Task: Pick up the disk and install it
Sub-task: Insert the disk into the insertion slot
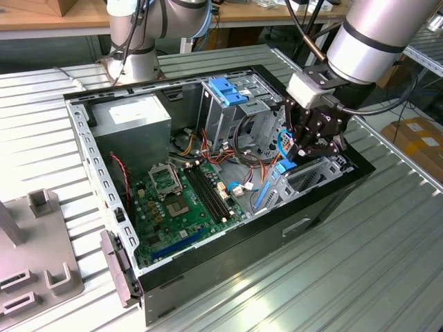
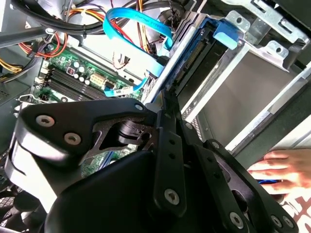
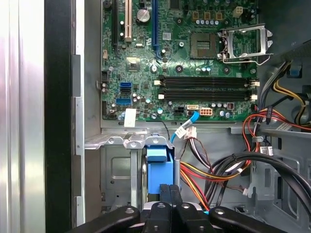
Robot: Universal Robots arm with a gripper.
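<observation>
One open computer case (image 1: 208,266), counted through.
One motherboard (image 1: 181,200), one power-supply box (image 1: 131,117) at its eleven o'clock, one blue-capped cage (image 1: 228,93), one disk (image 3: 159,162), one gripper (image 1: 299,153), one hand (image 2: 278,167).

Through the exterior view I see an open computer case (image 1: 228,259) lying on a ribbed metal table (image 1: 346,277). A green motherboard (image 1: 180,200) covers its floor. A grey power box (image 1: 131,117) sits at about eleven o'clock from the board, and a metal cage (image 1: 216,121) with a blue cap (image 1: 225,91) at about one o'clock. Red and orange wires (image 1: 208,149) run between cage and board. A grey fixture (image 1: 34,270) stands at about eight o'clock from the case. The first wrist view gives me the memory slots (image 3: 206,87) and processor socket (image 3: 245,43). In the second wrist view a flat blue cable (image 2: 141,22) arches over the board.
</observation>
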